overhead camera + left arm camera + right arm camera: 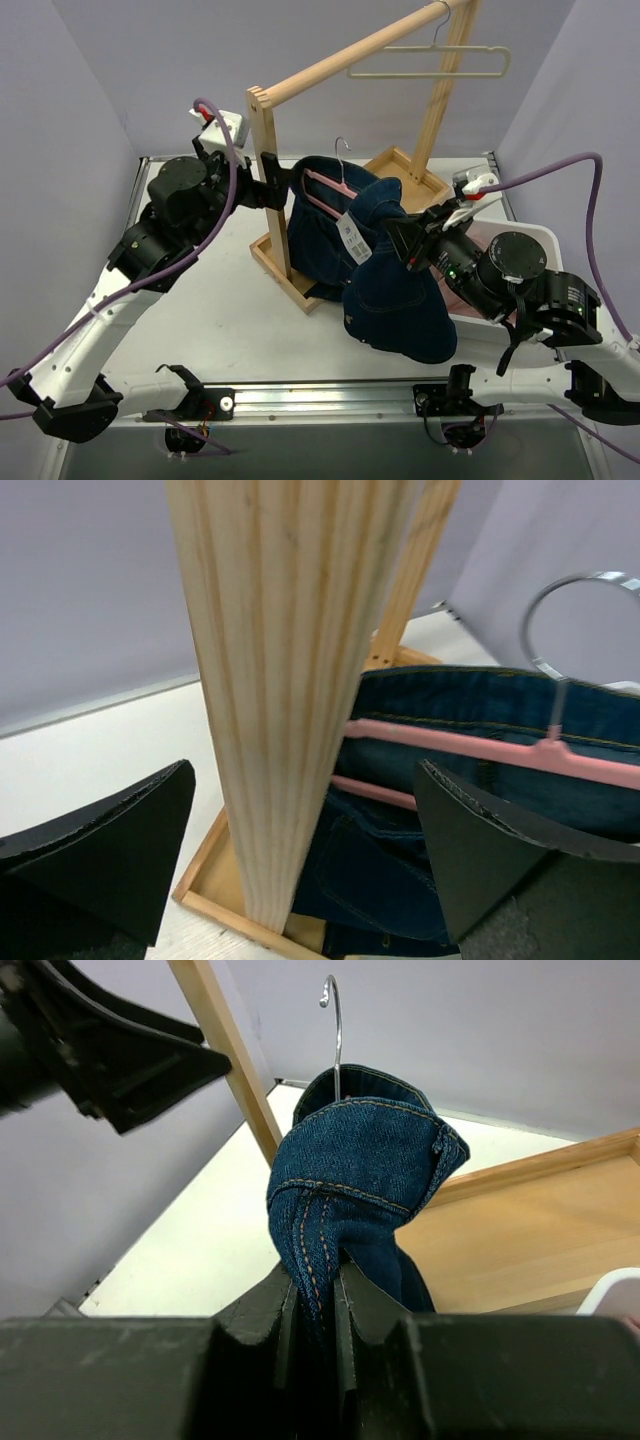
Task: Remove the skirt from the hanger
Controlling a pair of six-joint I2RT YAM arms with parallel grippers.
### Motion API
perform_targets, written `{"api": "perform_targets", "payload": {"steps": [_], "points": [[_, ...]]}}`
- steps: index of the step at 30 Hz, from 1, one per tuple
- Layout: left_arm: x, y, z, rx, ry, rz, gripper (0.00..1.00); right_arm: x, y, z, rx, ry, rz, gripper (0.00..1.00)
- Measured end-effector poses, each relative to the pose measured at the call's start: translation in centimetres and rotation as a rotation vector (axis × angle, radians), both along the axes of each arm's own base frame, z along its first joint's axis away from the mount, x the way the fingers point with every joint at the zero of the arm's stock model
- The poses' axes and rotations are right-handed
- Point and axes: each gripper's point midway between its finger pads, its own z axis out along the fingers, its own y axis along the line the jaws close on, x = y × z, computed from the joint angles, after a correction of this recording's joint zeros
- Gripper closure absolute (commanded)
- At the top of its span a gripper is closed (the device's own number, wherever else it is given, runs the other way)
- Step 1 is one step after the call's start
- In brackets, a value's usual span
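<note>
The cream hanger (430, 68) hangs bare on the wooden rail at the back. A sliver of dusty-pink fabric (458, 296) shows in the white bin behind my right arm; most of it is hidden. My right gripper (405, 240) (318, 1300) is shut on a bunched fold of a dark blue denim garment (395, 290) (360, 1160), which hangs on a pink hanger (320, 190) (450, 742) with a silver hook (335, 1030). My left gripper (275, 185) (300, 770) is open, its fingers either side of the rack's wooden post (280, 680), touching nothing.
The wooden rack has a sloping rail (350, 55), a near post (268, 180) in a tray-like base (285, 265) and a far post (445, 90). A white tag (355, 238) hangs on the denim. The white bin (540, 235) sits at the right under my right arm.
</note>
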Motion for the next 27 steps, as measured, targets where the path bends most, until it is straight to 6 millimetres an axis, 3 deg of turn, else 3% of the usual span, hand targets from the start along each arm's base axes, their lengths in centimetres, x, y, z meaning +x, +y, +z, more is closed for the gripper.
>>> {"api": "perform_targets", "payload": {"steps": [5,9,16,27], "points": [[-2.3,-0.4,2.8,-0.064,-0.046,-0.101,0.12,-1.2,-0.5,-0.5,0.001,-0.003,0.065,1.0],[-2.4,-1.7,4.2,-0.123,-0.005,-0.142,0.18,-2.0,-1.0,-0.4,0.015,-0.007,0.101,1.0],[-2.8,-2.9,3.5,-0.189,0.09,-0.185,0.2,-2.4,-1.0,-1.0,0.017,-0.004,0.129,1.0],[-5.5,-5.8,2.0,-0.248,0.232,-0.345,0.21,-1.6,1.6,-2.4,-0.012,0.008,0.135,1.0]]}}
